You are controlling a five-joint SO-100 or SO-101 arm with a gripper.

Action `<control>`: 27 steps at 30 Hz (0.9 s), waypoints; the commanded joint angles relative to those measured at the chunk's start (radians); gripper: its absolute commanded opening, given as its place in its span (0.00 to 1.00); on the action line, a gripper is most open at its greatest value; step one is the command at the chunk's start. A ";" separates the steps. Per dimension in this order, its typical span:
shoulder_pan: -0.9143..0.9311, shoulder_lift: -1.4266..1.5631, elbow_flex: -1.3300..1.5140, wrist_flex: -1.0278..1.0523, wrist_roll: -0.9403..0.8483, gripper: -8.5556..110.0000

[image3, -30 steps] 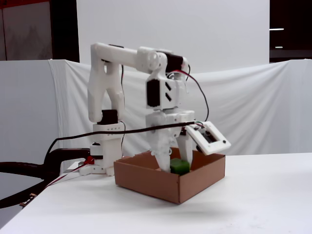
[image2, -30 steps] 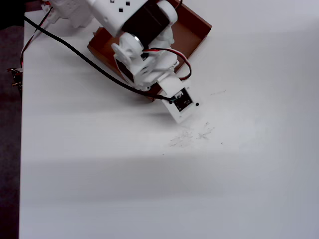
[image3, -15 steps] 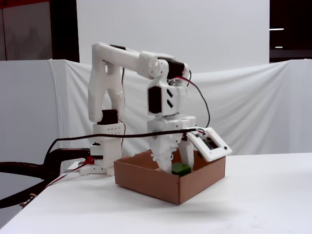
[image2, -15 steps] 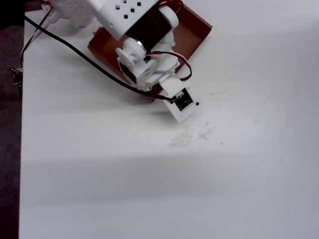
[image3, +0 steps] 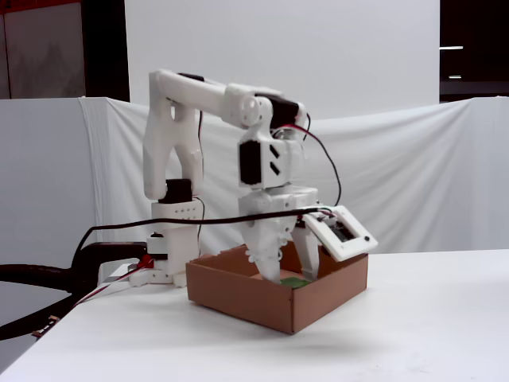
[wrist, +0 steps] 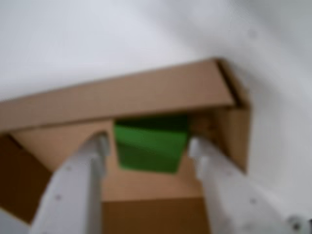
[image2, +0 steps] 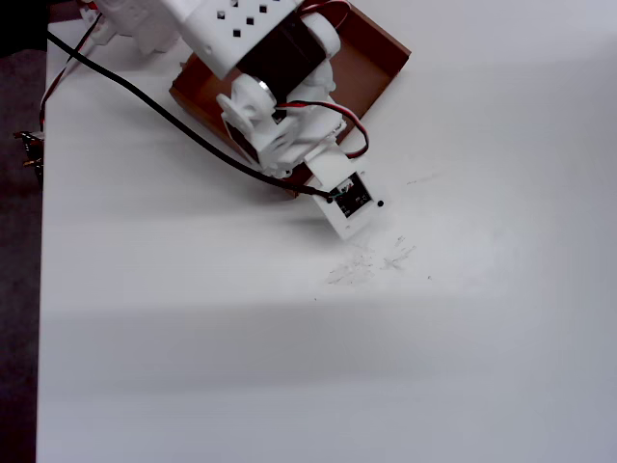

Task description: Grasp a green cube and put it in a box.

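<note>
green cube (wrist: 152, 142) on box (wrist: 122, 95) floor, between spread gripper (wrist: 148, 145) fingertips, untouched

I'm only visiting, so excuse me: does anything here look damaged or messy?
Little. In the wrist view one corner of the box gapes slightly, and the overhead view shows faint scuffs or crumbs on the white table. The green cube looks fine.

No readable text, label, brand, number or sign appeared in any view. The small circuit board (image2: 349, 201) on the arm's wrist camera housing carried markings too tiny and blurred to read, in the overhead and fixed views alike.
</note>
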 commanded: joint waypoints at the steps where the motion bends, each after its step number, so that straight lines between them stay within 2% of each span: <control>1: 0.058 0.152 -0.018 0.031 0.002 0.26; 7: 0.265 0.423 0.000 0.091 0.003 0.26; 15: 0.638 0.871 0.373 0.153 0.106 0.26; 19: 0.730 1.112 0.640 0.204 0.153 0.26; 20: 0.776 1.299 0.825 0.216 0.176 0.26; 27: 0.828 1.502 1.020 0.195 0.238 0.26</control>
